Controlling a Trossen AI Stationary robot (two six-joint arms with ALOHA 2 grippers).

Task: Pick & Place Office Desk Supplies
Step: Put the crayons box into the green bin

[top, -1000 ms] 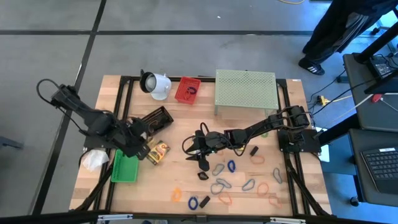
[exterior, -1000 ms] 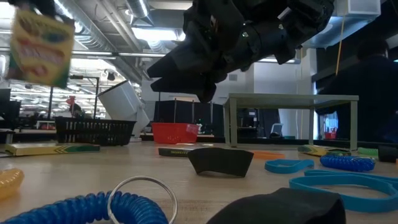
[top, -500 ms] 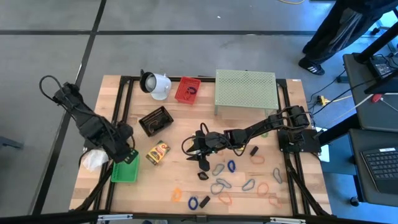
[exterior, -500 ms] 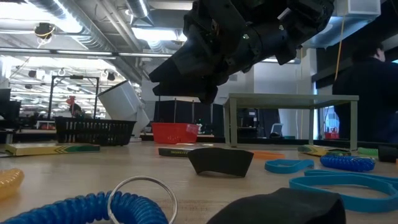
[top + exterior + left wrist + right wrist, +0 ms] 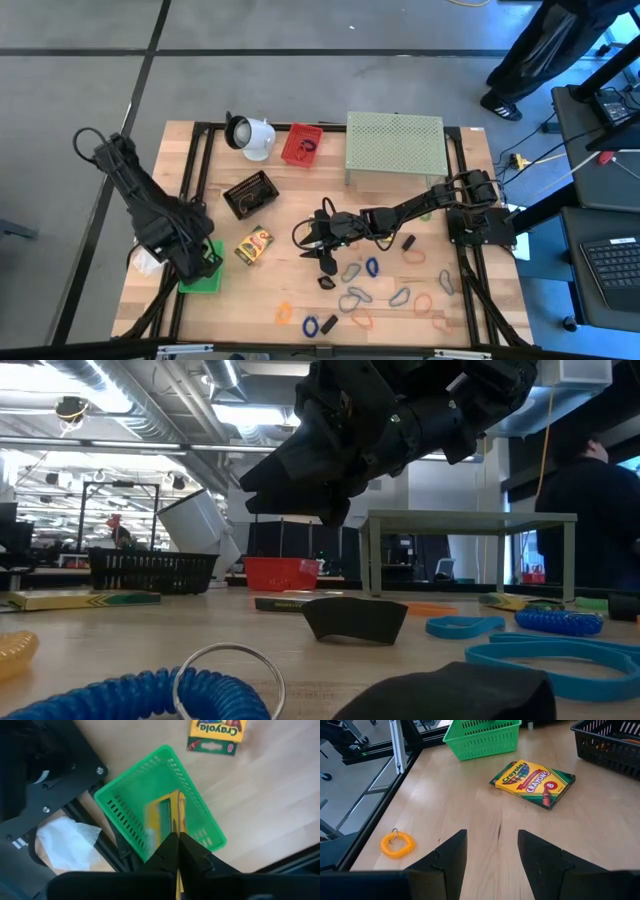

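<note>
My left gripper [image 5: 195, 258] hangs over the green basket [image 5: 205, 277] at the table's near left, shut on a yellow crayon box [image 5: 173, 815] that shows edge-on. A second crayon box [image 5: 254, 244] lies flat on the wood beside the basket. My right gripper [image 5: 318, 240] hovers open over the table's middle, above black clips [image 5: 329, 266]. Grey and blue oval clips [image 5: 371, 267] and rubber-band loops [image 5: 424, 302] lie scattered toward the near edge. In the right wrist view the open fingers [image 5: 491, 837] frame bare wood before the lying crayon box [image 5: 532, 777]. My left gripper pinches the crayon box between its two fingers across the flat faces, at the box's upper end [image 5: 176, 832]. The fingers come from above, pointing down. The box hangs upright below them, over the green basket [image 5: 131, 774]; whether its lower end touches the basket floor does not show.
A black basket [image 5: 249, 192], red basket [image 5: 301, 145], white cup-shaped object [image 5: 250, 135] and pale green mesh stand [image 5: 394, 145] stand along the far half. Crumpled white plastic [image 5: 150, 258] sits off the left frame rail. An orange coil [image 5: 397, 843] lies near the edge.
My left gripper has carried the crayon box from beside the black basket toward the table's near left corner, and it now stands over the green basket. The box has left the low view. My right arm has kept still.
</note>
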